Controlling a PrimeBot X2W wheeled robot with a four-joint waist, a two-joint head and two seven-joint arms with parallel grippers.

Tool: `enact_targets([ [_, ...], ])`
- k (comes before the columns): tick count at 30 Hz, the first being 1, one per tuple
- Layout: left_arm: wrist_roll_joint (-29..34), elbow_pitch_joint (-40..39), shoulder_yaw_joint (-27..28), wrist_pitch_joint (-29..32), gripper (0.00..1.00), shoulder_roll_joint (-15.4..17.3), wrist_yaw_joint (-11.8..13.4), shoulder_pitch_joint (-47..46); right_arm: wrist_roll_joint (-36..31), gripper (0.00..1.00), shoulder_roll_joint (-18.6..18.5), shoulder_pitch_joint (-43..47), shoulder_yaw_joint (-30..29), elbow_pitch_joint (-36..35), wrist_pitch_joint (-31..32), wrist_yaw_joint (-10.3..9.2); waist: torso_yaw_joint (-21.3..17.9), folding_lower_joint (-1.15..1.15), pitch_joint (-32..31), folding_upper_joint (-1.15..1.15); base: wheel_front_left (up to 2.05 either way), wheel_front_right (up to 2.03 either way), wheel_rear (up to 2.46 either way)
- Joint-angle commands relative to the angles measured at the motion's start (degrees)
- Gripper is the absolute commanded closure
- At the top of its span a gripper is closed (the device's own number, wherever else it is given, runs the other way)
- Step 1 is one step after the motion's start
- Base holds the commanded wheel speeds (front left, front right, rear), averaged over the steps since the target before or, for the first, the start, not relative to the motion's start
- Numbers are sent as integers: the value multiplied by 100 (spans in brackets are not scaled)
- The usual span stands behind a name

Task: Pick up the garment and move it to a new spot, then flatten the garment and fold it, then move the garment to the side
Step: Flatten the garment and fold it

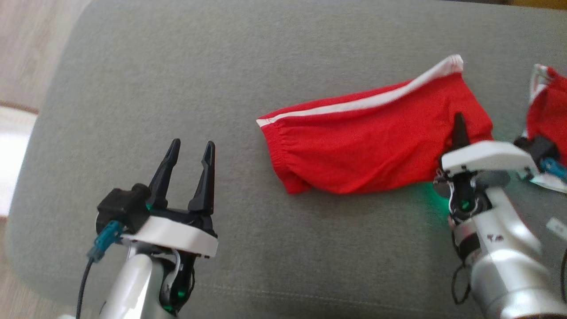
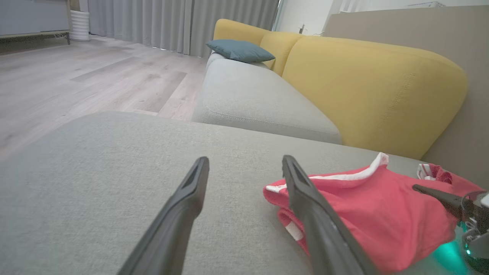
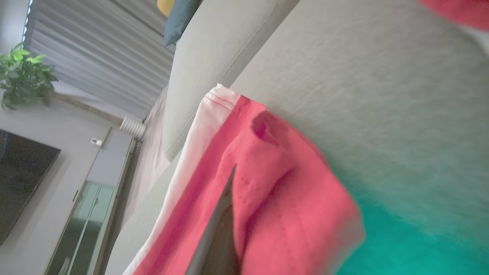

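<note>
Grey seat fabric makes up the work surface, part of a sofa with a yellow back and a blue cushion farther along. Red shorts with a white side stripe lie on the seat's right half, gathered waistband to the left, roughly flat but rumpled.

The right jaws are closed at the shorts' right end, near the leg hem. In the right wrist view red cloth bunches on either side of the dark blade, so they seem to be pinching fabric, though that blurred angle does not show how many layers. The left jaws stand wide and hold nothing, hovering over bare seat well left of the waistband. A second red item lies just beyond the right arm.

This looks like the grasp for the first pick-up.

- If only the top layer is caught, a lift could peel the shorts open or let them slip free.
- Hauled by one end with no help from the left, they may hang in a twisted bunch that is harder to flatten.
- A carry to the right could drag them across the other red item and tangle the two.
</note>
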Motion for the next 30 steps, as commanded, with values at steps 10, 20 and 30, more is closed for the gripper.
enact_targets([
  [10,153,-170,263,-70,0,21,15,132,503,100,101,1090,255,-730,-611,43,-543,0,-485,0,0,0,0],
  [20,186,-162,215,-70,0,21,3,337,503,100,101,1353,124,-954,-680,43,-489,0,-630,0,0,0,0],
  [30,184,-141,188,-70,0,21,27,396,585,100,101,1334,307,-1277,-703,43,-314,0,-723,0,0,0,0],
])
